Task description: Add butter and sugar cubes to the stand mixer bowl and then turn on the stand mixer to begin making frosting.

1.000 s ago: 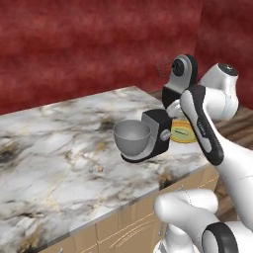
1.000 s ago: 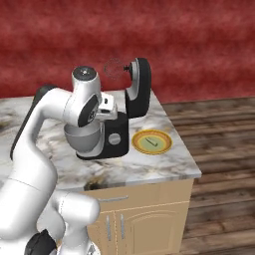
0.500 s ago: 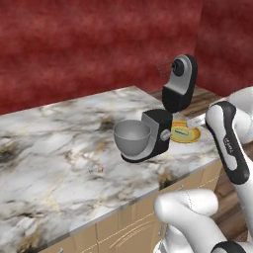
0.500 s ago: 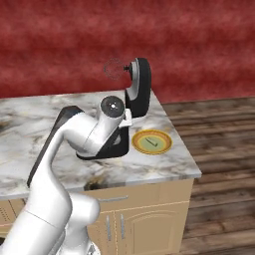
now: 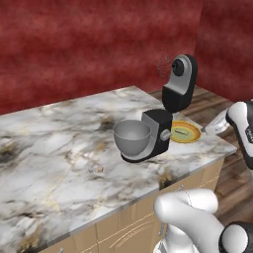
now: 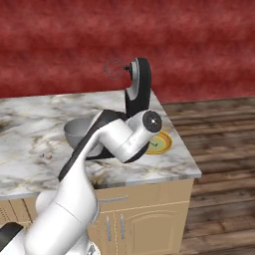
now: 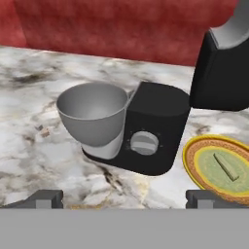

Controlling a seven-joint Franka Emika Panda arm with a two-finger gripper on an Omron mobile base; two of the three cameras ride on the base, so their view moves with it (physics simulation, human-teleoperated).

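Hand view: pincer (image 7: 124,198) wide open, empty; stand mixer bowl (image 7: 93,113) ahead, apart.

Gripper (image 7: 124,198) spread wide, nothing between its dark fingertips (image 7: 44,198), and it looks down at an angle at the stand mixer (image 7: 155,131) from the side where the round knob sits. The white arm (image 6: 107,144) bends at a dark-capped elbow right in front of the mixer, forearm angling down beside its base.
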